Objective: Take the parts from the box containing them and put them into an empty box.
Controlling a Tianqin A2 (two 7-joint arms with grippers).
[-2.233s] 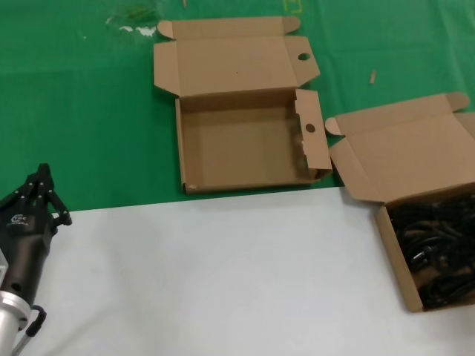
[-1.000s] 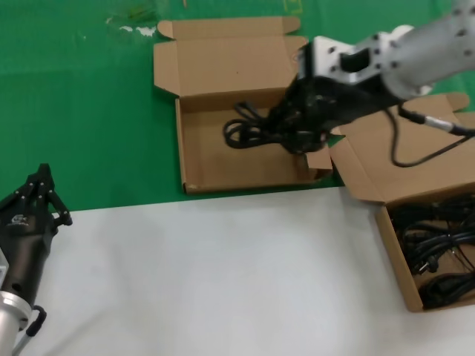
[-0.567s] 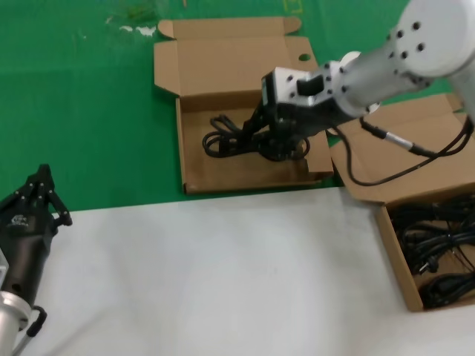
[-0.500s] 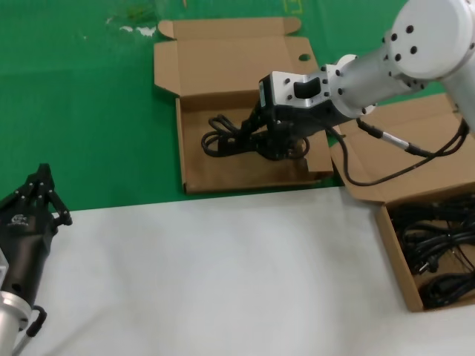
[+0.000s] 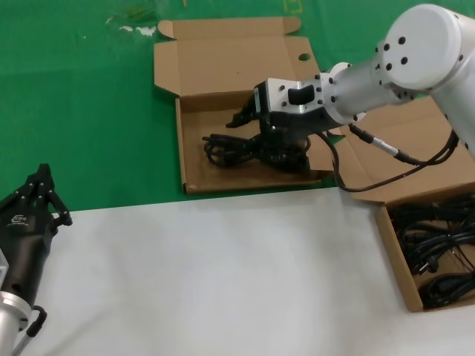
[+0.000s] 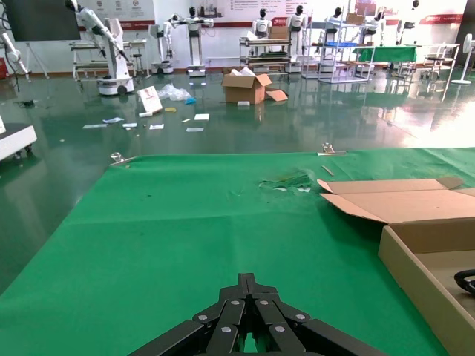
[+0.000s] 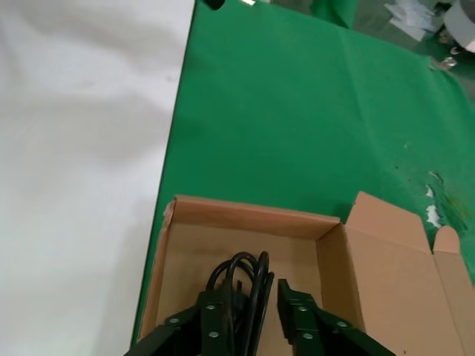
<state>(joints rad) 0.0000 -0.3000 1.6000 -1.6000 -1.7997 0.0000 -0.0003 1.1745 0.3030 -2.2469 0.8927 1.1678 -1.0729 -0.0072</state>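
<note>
The left gripper [image 5: 43, 180] sits parked well to the left of the empty box [image 5: 194, 159], fingers pressed together on nothing. Inside that box lies 1 coiled cable [image 5: 230, 147], long axis across its floor, with the right gripper [image 5: 261, 145] directly over it, jaws parted astride the bundle [image 7: 245, 285]; whether it grips is unclear. Remaining cables [image 5: 438, 252] fill the source box [image 5: 390, 245] right of it.

A table carries everything, its far part under a green cloth [image 5: 82, 111], its near part under a white sheet [image 5: 208, 274]; the empty box [image 5: 194, 174] sits on the green; the box containing them [image 5: 390, 245] sits at the right, straddling both.
</note>
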